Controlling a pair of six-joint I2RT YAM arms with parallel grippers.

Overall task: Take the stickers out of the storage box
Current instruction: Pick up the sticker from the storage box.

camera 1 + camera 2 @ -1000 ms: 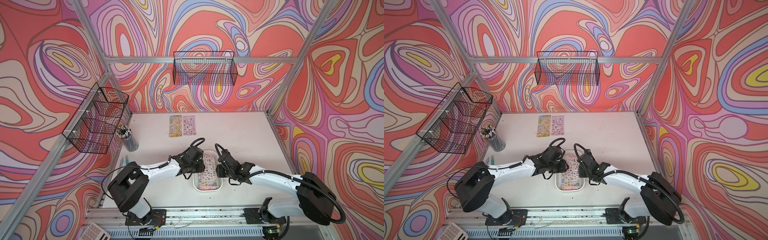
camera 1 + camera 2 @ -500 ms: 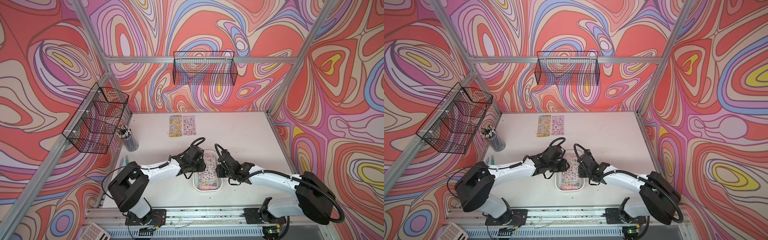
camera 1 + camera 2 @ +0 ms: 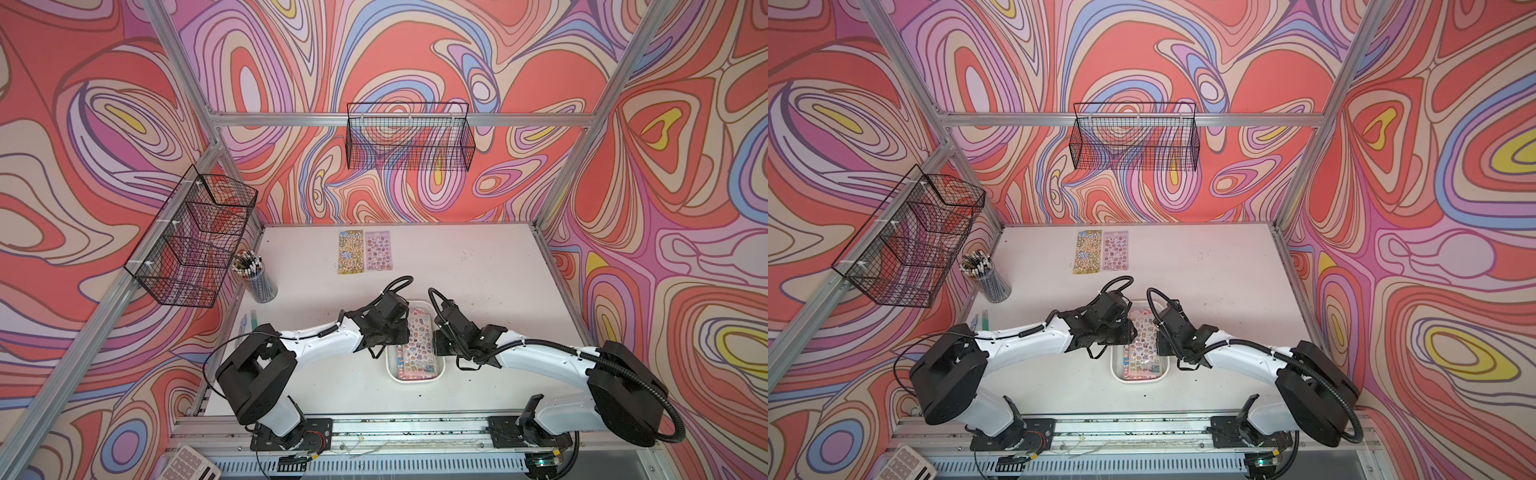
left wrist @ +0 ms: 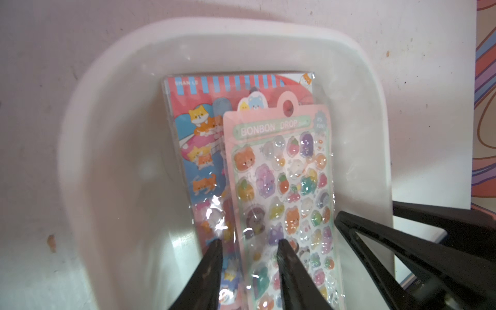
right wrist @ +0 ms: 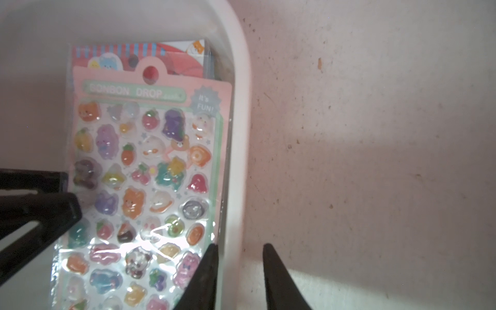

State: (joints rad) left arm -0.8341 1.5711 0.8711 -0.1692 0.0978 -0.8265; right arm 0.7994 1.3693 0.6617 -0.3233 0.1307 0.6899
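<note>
At the near left corner: a calculator [image 3: 193, 463] was seen beside the rail, well apart from the work.
Storage box: the storage box [image 3: 392, 368] was set on the table [image 3: 478, 270] near its near edge, about midway across, with its long axis running near to far.
Stickers: the stickers [image 3: 417, 349] were stacked flat inside the box along the same axis. They were crowded toward the right wall, and bare floor was left on the left side.
Top sheet: a pink sheet [image 4: 281, 174] was laid uppermost, and a red-and-blue sheet [image 4: 193, 128] was exposed under it on the left.
Left gripper: the left gripper [image 4: 248, 243] was brought in from the left with its jaws partly apart. One tip was set on the red-and-blue sheet and the other on the pink sheet, so the pink sheet's left long edge ran between them. Nothing was seen pinched.
Right gripper: the right gripper [image 5: 239, 247] was placed astride the box's right wall with its jaws apart. One tip was inside, at the sheet's right edge, and the other outside over the table. The wall was not seen clamped.
Deciding relation: the left arm was judged better placed for the lift, since only its jaws bracketed a sheet edge.
Farther table: a yellow sheet [image 3: 351, 251] and a second pink sheet [image 3: 378, 250] were laid side by side well beyond the box, and were judged already taken out. A pen cup [image 3: 257, 278] was stood at the left.
Walls: wire baskets [image 3: 409, 137] were hung above the table.
</note>
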